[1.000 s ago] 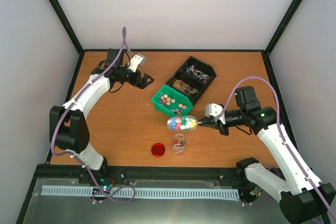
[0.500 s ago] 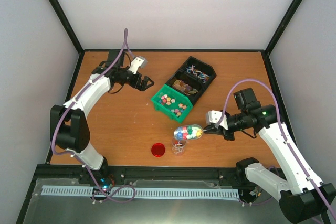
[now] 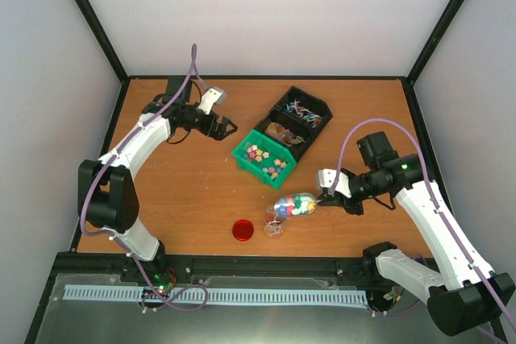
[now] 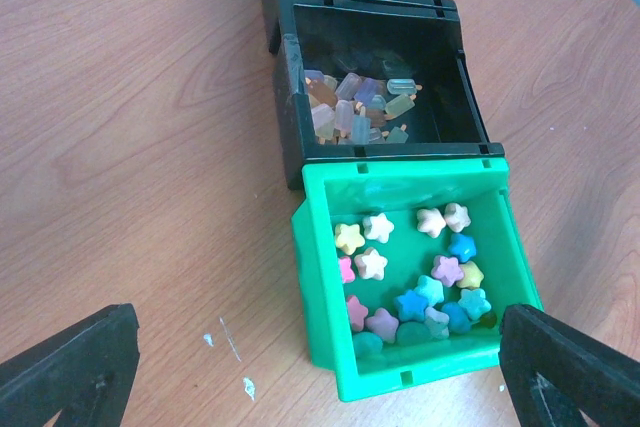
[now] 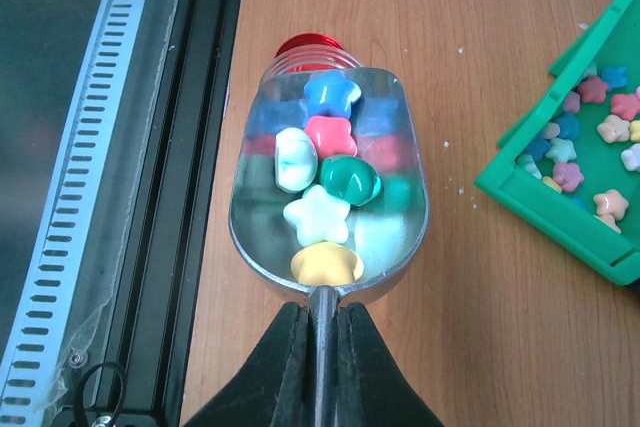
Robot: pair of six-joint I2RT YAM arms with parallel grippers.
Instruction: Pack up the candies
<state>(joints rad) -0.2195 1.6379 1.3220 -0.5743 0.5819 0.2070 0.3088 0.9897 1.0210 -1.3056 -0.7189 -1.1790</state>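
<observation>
My right gripper (image 3: 326, 197) (image 5: 322, 315) is shut on the thin handle of a metal scoop (image 3: 294, 205) (image 5: 390, 237). The scoop carries several star-shaped and rounded candies (image 5: 322, 172) in blue, pink, white, green and yellow. Its tip hangs over a small clear jar (image 3: 274, 224) near the table's front edge. More pastel star candies (image 4: 420, 277) lie in the green bin (image 3: 242, 153) (image 4: 322, 277). My left gripper (image 3: 222, 126) (image 4: 320, 387) stands open at the back left, apart from the bin, nothing between its fingers.
A red lid (image 3: 243, 230) (image 5: 312, 45) lies left of the jar. Behind the green bin stand two black bins, one holding small ice-lolly-shaped sweets (image 4: 360, 112), the far one (image 3: 302, 109) stick sweets. The black frame rail (image 5: 200, 147) runs along the near edge.
My right gripper has carried the loaded scoop from beside the green bin toward the near edge, over the jar. The left arm has hardly moved.
</observation>
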